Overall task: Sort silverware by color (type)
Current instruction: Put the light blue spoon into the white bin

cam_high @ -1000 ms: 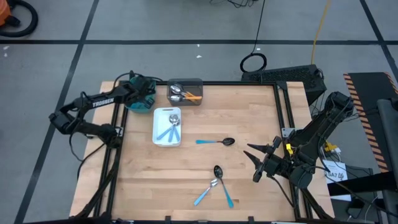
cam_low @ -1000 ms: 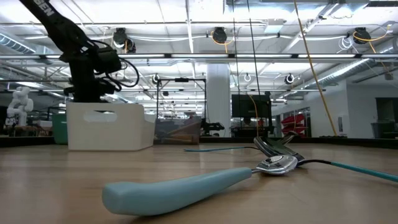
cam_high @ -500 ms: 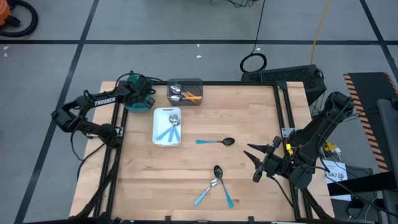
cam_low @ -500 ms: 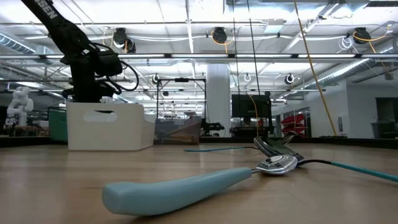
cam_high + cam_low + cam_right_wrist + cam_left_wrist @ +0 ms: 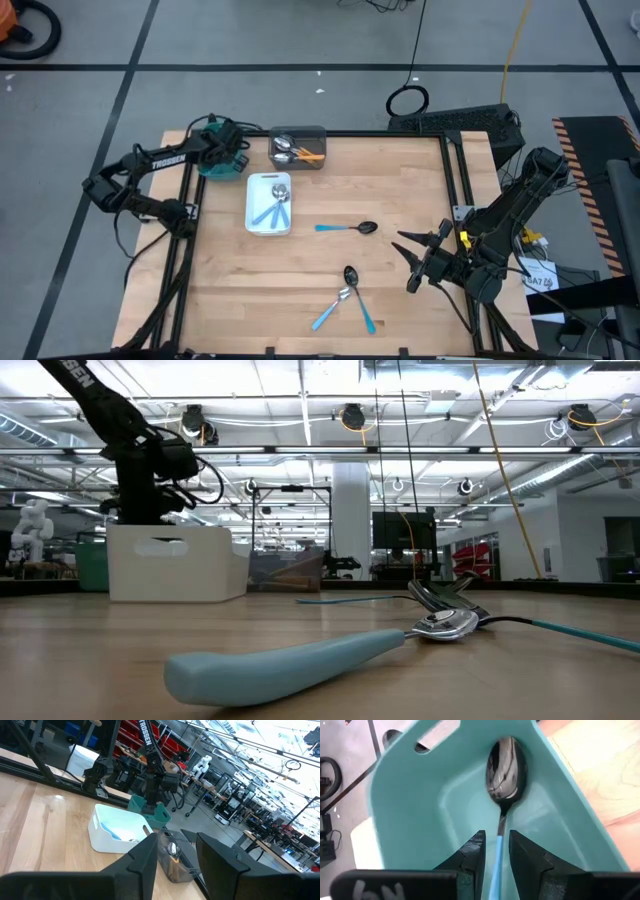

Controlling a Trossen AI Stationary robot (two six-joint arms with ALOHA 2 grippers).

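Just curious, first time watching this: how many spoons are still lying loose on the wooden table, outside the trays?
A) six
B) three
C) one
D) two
B: one blue-handled spoon lies alone mid-table, and a cluster of two spoons lies nearer the front edge.

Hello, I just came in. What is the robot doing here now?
It is sorting spoons into trays. The left gripper is over the teal tray at the table's far left corner, with a blue-handled spoon between its fingers; the dark bowl lies inside the tray. The white tray holds blue-handled spoons, the grey tray orange-handled ones. Three spoons are not yet sorted: one at mid-table and two near the front edge. The right gripper waits open at the table's right side.
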